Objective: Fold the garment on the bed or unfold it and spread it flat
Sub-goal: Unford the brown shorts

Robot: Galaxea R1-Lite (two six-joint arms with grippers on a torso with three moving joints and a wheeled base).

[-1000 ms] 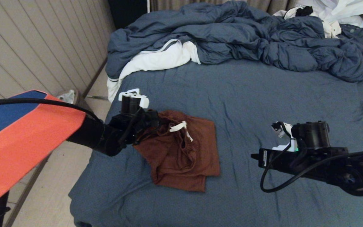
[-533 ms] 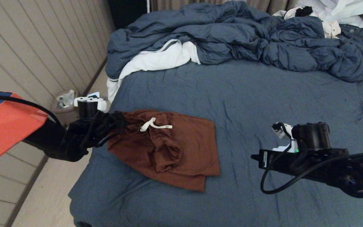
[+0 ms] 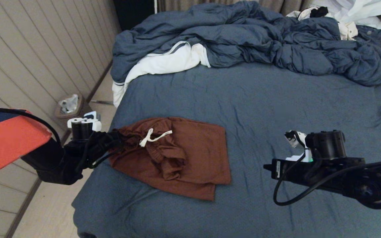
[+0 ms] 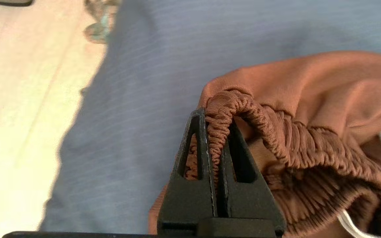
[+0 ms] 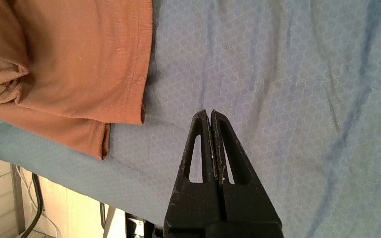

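The rust-brown shorts (image 3: 184, 155) lie rumpled near the left edge of the bed (image 3: 276, 99), their white drawstring (image 3: 150, 136) on top. My left gripper (image 3: 119, 140) is shut on the gathered waistband (image 4: 243, 109) at the shorts' left end, right at the bed's left edge. In the left wrist view the elastic is pinched between the two black fingers (image 4: 195, 148). My right gripper (image 5: 209, 114) hovers shut and empty over bare sheet to the right of the shorts (image 5: 78, 59), whose leg hems lie a short way off.
A rumpled blue duvet (image 3: 260, 39) and white clothes (image 3: 164, 62) fill the far part of the bed. More white clothes (image 3: 359, 13) lie at the far right. A small bin (image 3: 68, 105) stands on the floor by the panelled wall on the left.
My left gripper has pulled the waistband leftward to the bed's edge, stretching the shorts out wider. The drawstring shifted left with it. The right arm has barely moved.
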